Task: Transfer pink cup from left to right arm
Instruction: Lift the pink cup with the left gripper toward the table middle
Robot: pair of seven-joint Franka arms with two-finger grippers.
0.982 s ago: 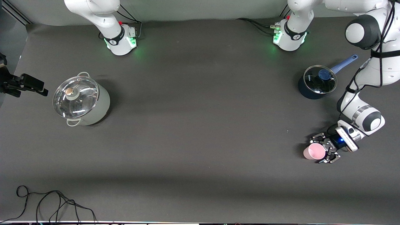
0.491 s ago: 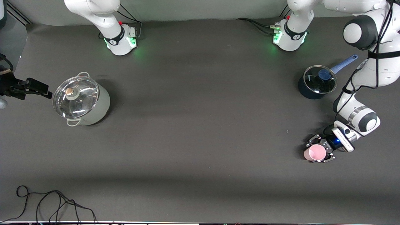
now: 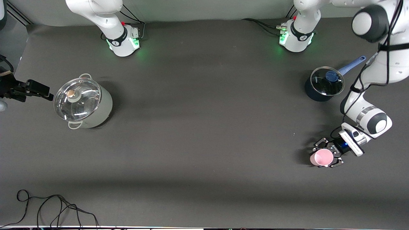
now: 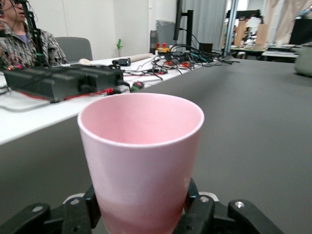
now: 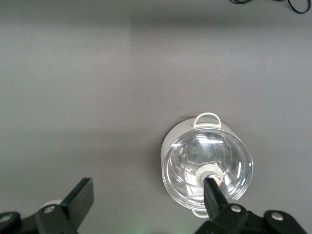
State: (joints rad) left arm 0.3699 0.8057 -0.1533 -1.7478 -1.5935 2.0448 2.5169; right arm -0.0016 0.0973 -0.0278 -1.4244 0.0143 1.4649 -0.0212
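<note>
At the right arm's end of the table, the right gripper hung with its jaws spread wide and empty, beside the glass-lidded white stockpot; that arm waited. Toward the left arm's end stood the dark blue lidded saucepan. Nearer the front camera than it, the left gripper had drawn in around the pink cup — its jaws now clamped the lower wall, so the pickup looked made and the handover was yet to come. The cup's long axis ran upright — mouth up, taper down.
</note>
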